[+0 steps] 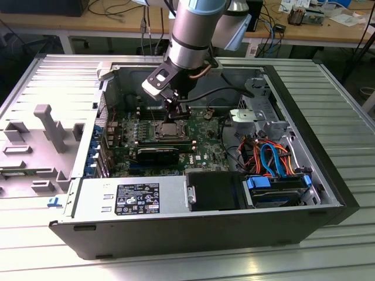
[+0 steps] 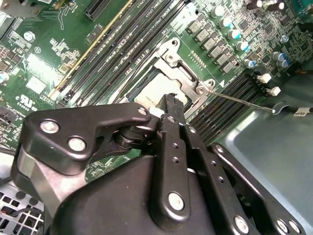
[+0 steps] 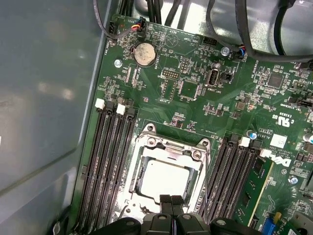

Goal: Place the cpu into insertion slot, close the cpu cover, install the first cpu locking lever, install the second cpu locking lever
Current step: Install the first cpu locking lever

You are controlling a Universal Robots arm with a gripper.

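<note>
One claw (image 3: pixel 171 199), closed on nothing, sits at the cover's (image 3: pixel 168 152) edge over the cpu (image 3: pixel 166 178); the loose lever (image 2: pixel 237 100) probably wants steady, square pressure.

Quick tally: one open black-and-silver computer tower case (image 1: pixel 176 234) and one grey-and-blue robot arm (image 1: pixel 196 29). The first wrist view shows one green circuit board (image 3: pixel 195 112), one flat silvery-tan square cpu (image 3: pixel 168 178), one thin silvery metal cpu cover frame (image 3: pixel 171 152) and one round silver coin battery (image 3: pixel 143 54). There's one black gripper (image 3: pixel 171 199) with two fingertips (image 3: pixel 165 201). The second wrist view adds one thin silvery wire lever (image 2: pixel 237 101). Long black memory slots (image 3: pixel 110 161) sit on both sides of the cpu, exact number hard to tell.
</note>
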